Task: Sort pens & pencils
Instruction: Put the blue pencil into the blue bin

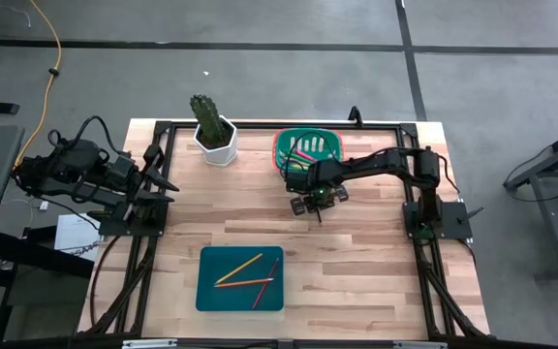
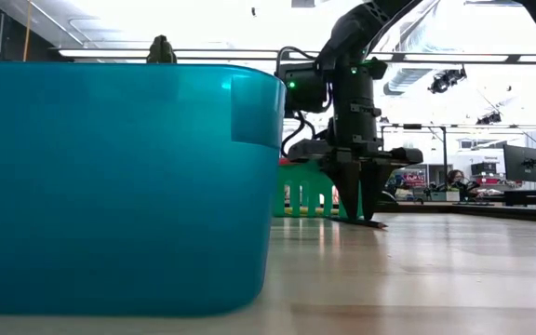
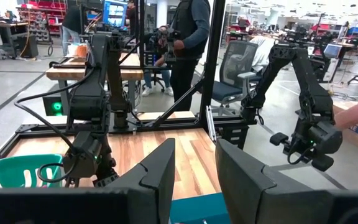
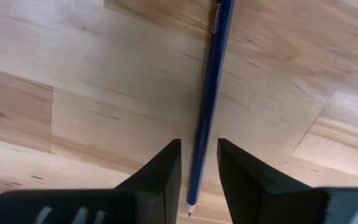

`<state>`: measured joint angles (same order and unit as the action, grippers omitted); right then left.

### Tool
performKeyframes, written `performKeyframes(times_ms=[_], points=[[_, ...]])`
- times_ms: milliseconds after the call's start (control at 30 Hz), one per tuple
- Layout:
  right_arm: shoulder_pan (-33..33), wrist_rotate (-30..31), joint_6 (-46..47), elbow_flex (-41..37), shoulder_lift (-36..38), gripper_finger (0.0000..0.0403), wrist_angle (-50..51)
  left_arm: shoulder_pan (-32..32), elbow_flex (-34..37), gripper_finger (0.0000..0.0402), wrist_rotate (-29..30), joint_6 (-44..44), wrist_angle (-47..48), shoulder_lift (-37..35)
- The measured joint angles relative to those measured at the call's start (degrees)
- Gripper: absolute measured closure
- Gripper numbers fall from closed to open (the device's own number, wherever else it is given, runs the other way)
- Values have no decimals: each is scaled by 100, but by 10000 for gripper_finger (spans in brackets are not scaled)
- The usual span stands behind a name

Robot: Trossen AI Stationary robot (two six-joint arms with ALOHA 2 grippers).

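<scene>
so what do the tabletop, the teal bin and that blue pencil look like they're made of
Tabletop: pale wood planks with visible grain and seams, slight sheen. Teal bin: likely plastic, with smooth, glossy, slightly translucent walls. Blue pencil: probably painted wood, with a glossy coat, printed lettering and a sharpened tip.

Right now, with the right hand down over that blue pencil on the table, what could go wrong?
1. The right hand straddles the blue pencil close to its tip, so the long free end could swing or slip once lifted.
2. The fingers sit very near the wooden table; pressing lower might scrape it.
3. The green basket is close behind the arm; a careless lift could bump it.
</scene>
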<state>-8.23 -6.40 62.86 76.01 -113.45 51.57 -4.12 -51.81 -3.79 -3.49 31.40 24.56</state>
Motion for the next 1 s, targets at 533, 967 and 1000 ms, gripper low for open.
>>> performKeyframes(times_ms=[533, 967, 1000], points=[[37, 35, 71, -2, -96, 311, -94, -2, 0, 298, 0, 7, 1, 0], [39, 29, 25, -2, -96, 327, -56, -1, 0, 298, 2, 22, 2, 0], [39, 29, 28, -2, -96, 332, -50, -1, 0, 298, 2, 22, 2, 0]])
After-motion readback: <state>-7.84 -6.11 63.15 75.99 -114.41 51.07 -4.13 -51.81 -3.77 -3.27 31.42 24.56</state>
